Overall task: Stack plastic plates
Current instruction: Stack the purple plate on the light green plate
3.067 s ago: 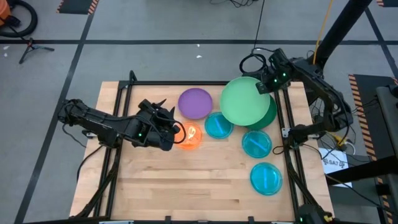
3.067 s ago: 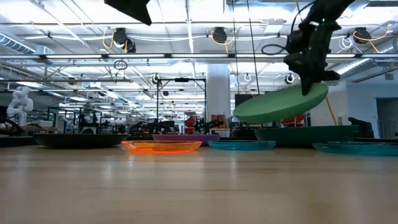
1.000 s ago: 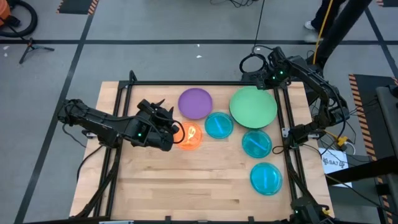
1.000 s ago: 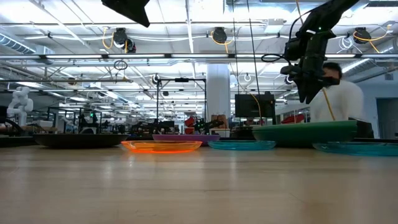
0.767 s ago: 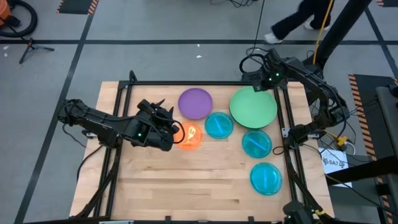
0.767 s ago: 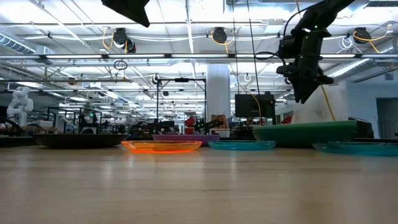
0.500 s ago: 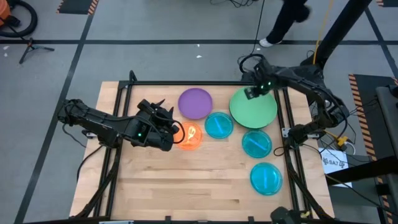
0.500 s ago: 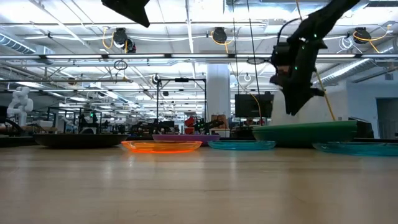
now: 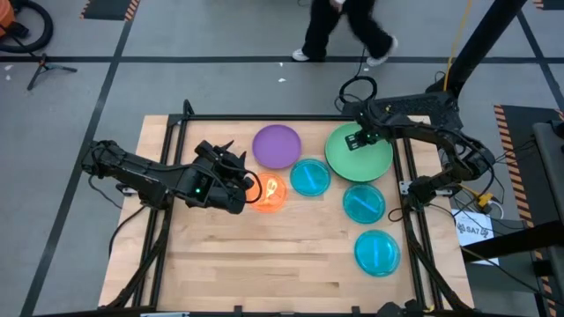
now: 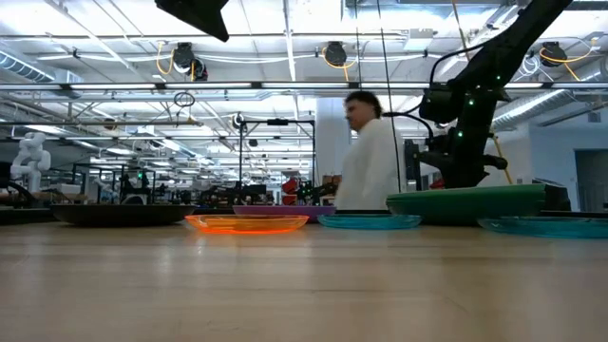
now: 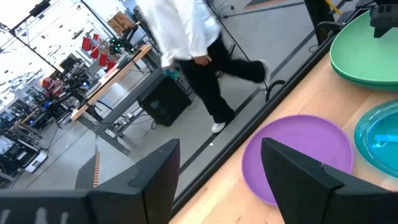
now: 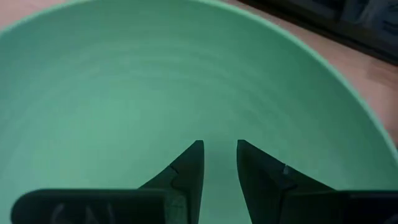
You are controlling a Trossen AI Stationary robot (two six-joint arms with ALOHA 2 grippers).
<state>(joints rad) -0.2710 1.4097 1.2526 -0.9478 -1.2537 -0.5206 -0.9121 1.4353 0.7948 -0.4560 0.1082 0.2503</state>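
2 dark fingers of the right gripper (image 12: 217, 163) stand a narrow slit apart over the large round mint green plastic plate (image 9: 359, 152), holding nothing; this gripper (image 9: 352, 140) hangs above that plate's far-left part. The mint plate lies on a dark green plate (image 10: 465, 205) near the table's far right edge. Just beside it toward the left sit a small translucent cyan-blue plate (image 9: 309, 177) and a medium purple plate (image 9: 277, 145). 2 more cyan-blue plates (image 9: 363, 202) (image 9: 377, 252) line the right edge toward the near side.

The left gripper (image 9: 244, 180), fingers spread wide and empty, hangs high above the table near a translucent orange plate (image 9: 270, 193). The wooden table (image 9: 264, 264) is bare across most of its near half. A person in a white top (image 10: 369, 161) walks past beyond the far edge.
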